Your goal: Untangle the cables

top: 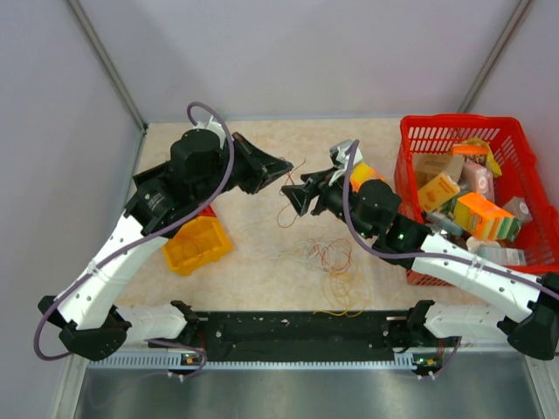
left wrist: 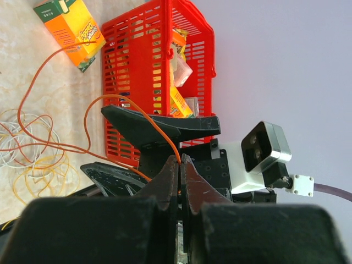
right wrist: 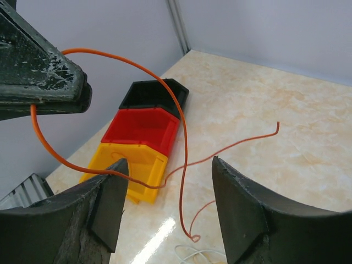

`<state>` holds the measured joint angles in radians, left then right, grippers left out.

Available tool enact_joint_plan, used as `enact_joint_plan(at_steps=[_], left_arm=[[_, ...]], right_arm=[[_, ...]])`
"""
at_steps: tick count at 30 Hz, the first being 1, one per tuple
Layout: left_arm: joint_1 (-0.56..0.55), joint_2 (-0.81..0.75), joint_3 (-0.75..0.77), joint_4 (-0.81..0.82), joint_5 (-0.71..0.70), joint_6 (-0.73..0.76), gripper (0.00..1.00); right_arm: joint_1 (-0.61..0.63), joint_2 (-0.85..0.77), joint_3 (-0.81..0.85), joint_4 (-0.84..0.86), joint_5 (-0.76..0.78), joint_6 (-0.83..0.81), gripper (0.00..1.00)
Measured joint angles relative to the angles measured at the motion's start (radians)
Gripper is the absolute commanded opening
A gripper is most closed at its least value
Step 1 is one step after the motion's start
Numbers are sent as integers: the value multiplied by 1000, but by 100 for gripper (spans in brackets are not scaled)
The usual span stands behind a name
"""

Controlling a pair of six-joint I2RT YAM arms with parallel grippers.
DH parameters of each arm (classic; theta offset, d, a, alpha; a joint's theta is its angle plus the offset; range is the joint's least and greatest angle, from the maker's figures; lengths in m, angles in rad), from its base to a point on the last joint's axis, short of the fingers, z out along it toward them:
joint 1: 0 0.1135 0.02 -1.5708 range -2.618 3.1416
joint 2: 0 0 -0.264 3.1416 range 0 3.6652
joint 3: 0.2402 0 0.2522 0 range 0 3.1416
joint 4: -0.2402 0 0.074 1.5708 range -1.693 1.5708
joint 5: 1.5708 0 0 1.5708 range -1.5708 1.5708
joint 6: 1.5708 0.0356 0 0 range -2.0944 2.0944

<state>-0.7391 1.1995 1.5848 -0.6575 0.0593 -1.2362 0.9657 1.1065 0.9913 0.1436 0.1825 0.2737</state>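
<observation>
Left gripper (left wrist: pixel 180 159): jaws pinched on orange cable (right wrist: pixel 181 118).
Right gripper (right wrist: pixel 168 165): jaws wide, that cable drooping just ahead.
Other cables (top: pixel 330 262): loose tangle, near centre of table (top: pixel 253 148).

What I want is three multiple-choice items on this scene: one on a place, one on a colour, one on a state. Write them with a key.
1. The red basket stands on the table's:
A) right side
B) left side
C) near edge, between the arm bases

2. The cable in the left gripper is:
A) white
B) orange
C) blue

3. The right gripper is:
A) shut on the cable
B) shut, empty
C) open

Key:
1 A, it sits at the top view's right edge.
2 B, an orange strand is pinched in its closed jaws.
3 C, its jaws stand wide apart.
</observation>
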Motion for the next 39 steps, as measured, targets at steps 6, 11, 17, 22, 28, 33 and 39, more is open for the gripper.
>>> enact_joint_plan(at_steps=[6, 11, 17, 22, 28, 33, 39], left_arm=[[0, -8, -7, 10, 0, 0, 0], [0, -13, -13, 27, 6, 1, 0], [0, -19, -42, 70, 30, 22, 0], [2, -21, -46, 101, 49, 119, 24], [5, -113, -165, 177, 45, 369, 85], [6, -230, -335, 230, 96, 546, 87], [6, -301, -422, 243, 155, 708, 98]], right_arm=[[-3, 3, -24, 18, -10, 28, 54], [-17, 3, -24, 23, -35, 56, 34], [-32, 3, -39, 43, -95, 109, 0], [-70, -3, -43, 34, -176, 178, 0], [-150, -102, -49, -34, -311, 309, 0], [-191, -168, -48, -61, -415, 407, 0], [-202, -172, -48, -108, -502, 477, 0]])
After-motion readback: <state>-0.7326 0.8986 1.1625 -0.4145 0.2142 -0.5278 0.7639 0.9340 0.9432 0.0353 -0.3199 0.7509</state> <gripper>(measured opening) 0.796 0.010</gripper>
